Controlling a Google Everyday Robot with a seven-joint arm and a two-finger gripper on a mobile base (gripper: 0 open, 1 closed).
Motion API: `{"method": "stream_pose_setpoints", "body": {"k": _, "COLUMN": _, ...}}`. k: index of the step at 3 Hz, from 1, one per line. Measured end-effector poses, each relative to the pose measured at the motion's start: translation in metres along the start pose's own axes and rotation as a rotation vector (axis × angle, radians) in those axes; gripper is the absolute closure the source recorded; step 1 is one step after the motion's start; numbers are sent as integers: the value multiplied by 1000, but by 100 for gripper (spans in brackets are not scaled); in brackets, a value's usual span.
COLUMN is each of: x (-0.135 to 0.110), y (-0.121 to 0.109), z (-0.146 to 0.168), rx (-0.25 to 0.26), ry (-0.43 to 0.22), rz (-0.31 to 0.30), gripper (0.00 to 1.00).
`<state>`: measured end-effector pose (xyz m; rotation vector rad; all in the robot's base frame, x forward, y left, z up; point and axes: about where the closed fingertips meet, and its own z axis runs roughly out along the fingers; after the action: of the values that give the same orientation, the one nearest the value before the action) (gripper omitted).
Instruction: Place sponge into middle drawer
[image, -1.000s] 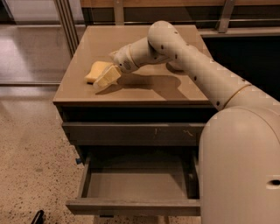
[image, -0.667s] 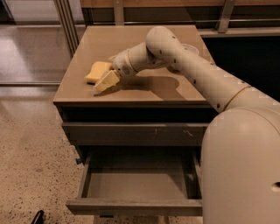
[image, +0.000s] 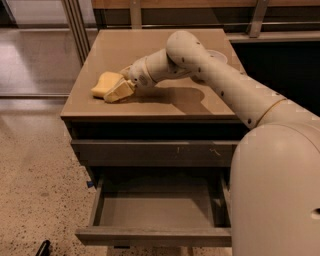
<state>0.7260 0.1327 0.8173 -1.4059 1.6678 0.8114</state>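
The pale-yellow sponge (image: 104, 84) lies on the tan cabinet top (image: 165, 102), near its left front corner. My gripper (image: 120, 90) is at the sponge's right side, low over the top and touching it. The arm reaches in from the right. The middle drawer (image: 157, 212) is pulled out below the cabinet front. Its flat grey tray holds nothing.
A shut grey drawer front with pale scratch marks (image: 155, 152) sits above the open drawer. A white bowl (image: 219, 54) shows partly behind my arm at the back right of the top. My robot body (image: 280, 200) fills the right foreground. Speckled floor lies to the left.
My gripper has moved a little to the left along the cabinet top, and the sponge has shifted slightly left with it. The drawer has not moved.
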Motion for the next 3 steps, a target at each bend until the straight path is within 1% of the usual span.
{"method": "stream_pose_setpoints", "body": {"k": 1, "x": 0, "y": 0, "z": 0, "rx": 0, "ry": 0, "rz": 0, "gripper": 69}}
{"method": "stream_pose_setpoints", "body": {"k": 2, "x": -2, "y": 3, "z": 5, "rx": -27, "ry": 9, "rz": -10, "gripper": 91}}
{"method": "stream_pose_setpoints", "body": {"k": 3, "x": -9, "y": 16, "z": -11, "rx": -54, "ry": 42, "rz": -53, "gripper": 100}}
